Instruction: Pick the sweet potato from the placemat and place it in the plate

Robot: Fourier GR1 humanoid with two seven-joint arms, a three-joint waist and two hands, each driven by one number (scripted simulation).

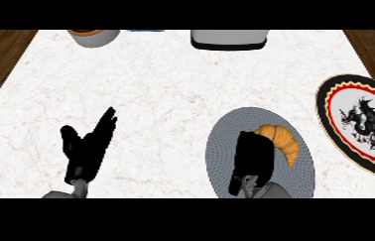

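An orange sweet potato (pixel 283 139), curved in shape, lies on the round grey placemat (pixel 223 141) at the lower right of centre. My right hand (pixel 253 158) is over the placemat, against the sweet potato's left side and covering part of it; its fingers point forward and look straight. The plate (pixel 324 113), with a black rim, a red and yellow band and a white centre bearing a dark figure, lies at the right edge, a little apart from the placemat. My left hand (pixel 86 148) rests open at the lower left, fingers up.
At the counter's far edge stand a grey bowl with orange contents (pixel 93 36), a small blue object (pixel 147 30) and a grey appliance (pixel 228 39). The white marble counter ends at wood on the left and right sides.
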